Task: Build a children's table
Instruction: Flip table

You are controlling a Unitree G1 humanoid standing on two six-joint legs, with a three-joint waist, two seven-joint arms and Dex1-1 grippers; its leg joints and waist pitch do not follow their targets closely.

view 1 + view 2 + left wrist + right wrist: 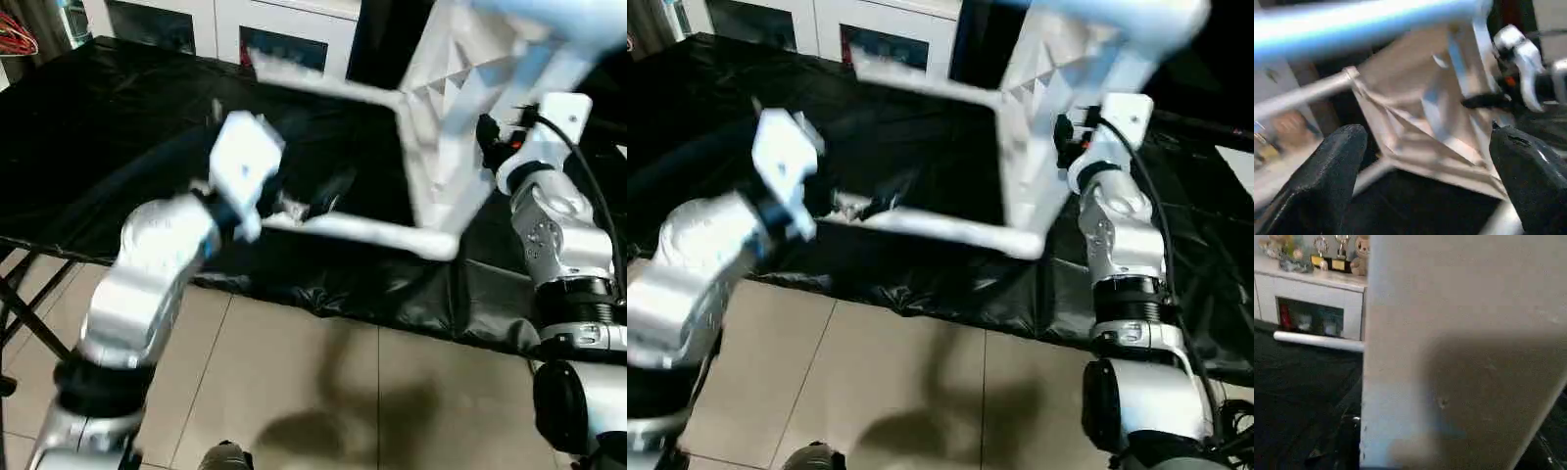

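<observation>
The children's table [446, 127] is white and is held up on its edge over the black work table. Its ribbed underside faces my left arm. Two legs stick out sideways from it, a low one [362, 231] and a far one [323, 83], and a third leg [554, 12] crosses the top right. My right gripper [487, 137] is shut on the near edge of the tabletop, whose flat face [1464, 347] shows in the right wrist view. My left gripper [1425, 137] stands open with nothing between its fingers [1337, 161], close to the low leg and pointing at the underside.
The work table [118, 127] under its black cover reaches to a front edge [323, 304] above a tiled floor [294, 392]. White cabinets [294, 29] stand behind it, with trophies [1332, 257] on one. Black folding legs [24, 294] show at the left.
</observation>
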